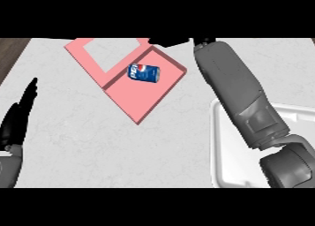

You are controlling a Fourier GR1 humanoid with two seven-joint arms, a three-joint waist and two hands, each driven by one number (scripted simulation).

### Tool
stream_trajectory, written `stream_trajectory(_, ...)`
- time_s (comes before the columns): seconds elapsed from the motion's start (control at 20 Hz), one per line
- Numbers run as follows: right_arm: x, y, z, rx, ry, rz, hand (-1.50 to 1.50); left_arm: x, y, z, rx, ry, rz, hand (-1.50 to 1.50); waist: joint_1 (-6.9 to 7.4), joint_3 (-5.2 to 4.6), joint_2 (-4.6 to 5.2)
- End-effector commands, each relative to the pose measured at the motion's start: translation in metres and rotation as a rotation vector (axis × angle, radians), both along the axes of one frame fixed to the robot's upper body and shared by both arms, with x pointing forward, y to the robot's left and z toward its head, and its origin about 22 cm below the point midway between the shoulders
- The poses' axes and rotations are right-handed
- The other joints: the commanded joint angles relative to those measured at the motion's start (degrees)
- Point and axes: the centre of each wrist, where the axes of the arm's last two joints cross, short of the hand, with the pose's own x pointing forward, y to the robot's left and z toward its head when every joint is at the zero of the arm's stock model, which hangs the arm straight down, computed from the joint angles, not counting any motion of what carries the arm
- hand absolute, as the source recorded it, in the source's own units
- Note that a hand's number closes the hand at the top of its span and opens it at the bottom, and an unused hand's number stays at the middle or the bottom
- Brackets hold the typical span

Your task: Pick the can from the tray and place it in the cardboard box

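The can (144, 73) lies inside the pink box (136, 98), where it belongs. The right hand (168, 42) is above the box's far edge, and I can't tell if it's open. The left hand (20, 112) isn't needed, so it rests open, left of the box.

The cardboard box (136, 99) sits at the rear middle of the worktop (107, 145), turned cornerwise, with one corner pointing toward the near edge. The can (144, 73) lies on its side inside the box, in its rear half. A flap (88, 57) spreads flat from the box's rear left side. The tray (303, 117) lies at the near right, apart from the box. The right forearm (231, 79) crosses above the tray's left part and runs rearward past the box's right corner. The right robot hand (171, 41) shows just behind the box. The left robot hand (17, 117) rests near the worktop's left edge, left of the box.
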Motion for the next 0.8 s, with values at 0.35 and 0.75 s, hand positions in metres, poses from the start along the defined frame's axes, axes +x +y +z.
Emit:
stream_trajectory(0.35, 0.005, -0.132, -0.022, 0.004, 0.024, -0.065, -1.50, -0.013, -0.004, -0.008, 0.003, 0.002, 0.043, 0.00, -2.28, 0.02, -0.72)
stream_trajectory(0.75, -0.013, -0.228, -0.026, -0.072, 0.091, 0.015, -1.50, -0.016, 0.014, -0.001, 0.003, 0.015, 0.045, 0.00, -2.30, 0.05, -0.74)
